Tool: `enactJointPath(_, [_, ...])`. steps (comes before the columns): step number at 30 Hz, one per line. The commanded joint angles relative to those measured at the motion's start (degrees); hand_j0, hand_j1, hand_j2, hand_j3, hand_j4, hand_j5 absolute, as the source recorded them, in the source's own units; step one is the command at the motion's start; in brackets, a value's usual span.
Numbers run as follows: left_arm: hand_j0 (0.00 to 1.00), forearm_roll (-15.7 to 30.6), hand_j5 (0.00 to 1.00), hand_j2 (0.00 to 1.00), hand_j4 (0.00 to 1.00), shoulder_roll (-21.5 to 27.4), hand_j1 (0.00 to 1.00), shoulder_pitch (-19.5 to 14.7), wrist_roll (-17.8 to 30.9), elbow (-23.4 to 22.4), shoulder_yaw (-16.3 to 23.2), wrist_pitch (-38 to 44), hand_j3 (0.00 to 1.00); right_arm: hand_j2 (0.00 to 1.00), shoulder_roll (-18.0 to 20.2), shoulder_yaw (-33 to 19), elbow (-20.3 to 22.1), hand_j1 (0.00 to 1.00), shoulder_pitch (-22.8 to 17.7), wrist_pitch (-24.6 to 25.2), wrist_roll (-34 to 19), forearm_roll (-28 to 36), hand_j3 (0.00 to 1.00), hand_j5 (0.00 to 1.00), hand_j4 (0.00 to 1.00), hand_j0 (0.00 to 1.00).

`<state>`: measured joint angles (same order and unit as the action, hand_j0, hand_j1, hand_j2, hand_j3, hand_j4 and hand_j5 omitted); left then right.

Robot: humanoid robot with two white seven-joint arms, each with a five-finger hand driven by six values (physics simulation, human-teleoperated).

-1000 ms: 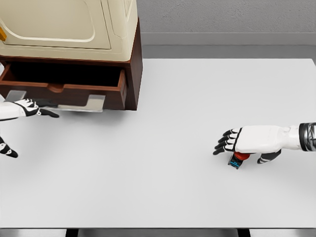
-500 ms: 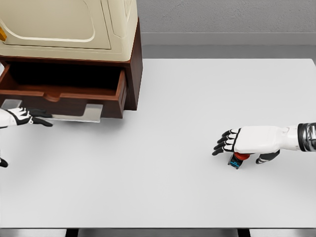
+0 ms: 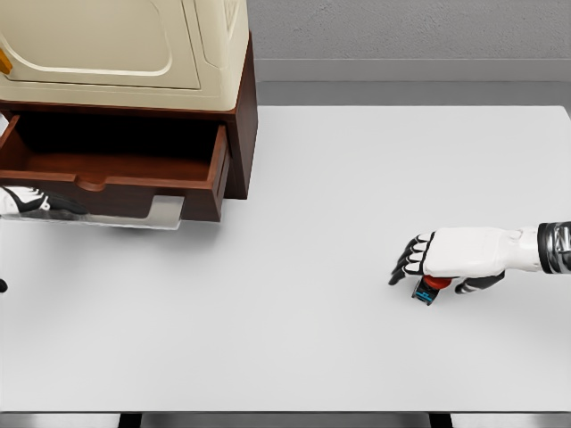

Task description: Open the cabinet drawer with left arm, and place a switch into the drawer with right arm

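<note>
**Drawer's out, switch is under the right hand**

The cabinet (image 3: 125, 53) sits at the far-left corner of the desk (image 3: 357, 196), cream upper body on a dark wood base. Its drawer (image 3: 116, 174) is pulled out toward the robot, so the inside is open from above, which looks like the whole point: room to drop something in. The left hand (image 3: 31, 203) is at the picture's left edge, right by the pale handle bar under the drawer front; it's mostly cut off, so I can't tell how its fingers sit.

Well apart, on the right side, the right hand (image 3: 446, 259) is palm-down with fingers curling over the switch (image 3: 428, 287), a small red and blue thing touching the desk. Looks like a grasp being set up, I'd guess.

Desk is plain white; grey wall behind.
</note>
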<state>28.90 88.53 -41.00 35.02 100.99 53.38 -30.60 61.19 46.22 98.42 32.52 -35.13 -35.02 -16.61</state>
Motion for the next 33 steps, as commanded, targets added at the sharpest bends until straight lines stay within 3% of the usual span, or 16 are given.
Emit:
enactJointPath(1, [1.00, 2.2, 1.00, 1.00, 1.00, 0.4, 1.00, 0.0, 0.0, 0.0, -0.6, 0.1, 1.00, 0.82, 0.1, 0.0, 0.0, 0.82, 0.0, 0.1, 0.0, 0.3, 0.82, 0.82, 0.82, 0.82])
enactJointPath(5, [1.00, 5.6, 1.00, 1.00, 1.00, 2.1, 1.00, 0.0, 0.0, 0.0, -0.7, -4.0, 1.00, 0.81, 0.1, 0.0, 0.0, 0.81, 0.0, 0.1, 0.0, 0.3, 0.81, 0.81, 0.81, 0.81])
enactJointPath(14, [1.00, 6.3, 1.00, 1.00, 1.00, 6.5, 1.00, 0.1, 0.0, 0.1, 0.1, -4.4, 1.00, 0.78, 0.1, 0.0, 0.0, 0.78, 0.0, 0.1, 0.0, 0.3, 0.78, 0.78, 0.78, 0.78])
enactJointPath(26, [1.00, 5.6, 1.00, 1.00, 1.00, 8.3, 1.00, 0.3, 0.0, 0.1, 5.2, -4.4, 1.00, 0.69, 0.1, -0.1, 0.0, 0.69, 0.0, 0.1, 0.0, 0.4, 0.69, 0.69, 0.69, 0.69])
enactJointPath(33, [1.00, 5.6, 1.00, 1.00, 1.00, 9.6, 1.00, 0.4, 0.0, 0.0, 8.3, -4.4, 1.00, 0.59, 0.1, 0.0, 0.0, 0.59, 0.1, 0.1, 0.0, 0.5, 0.59, 0.59, 0.59, 0.59])
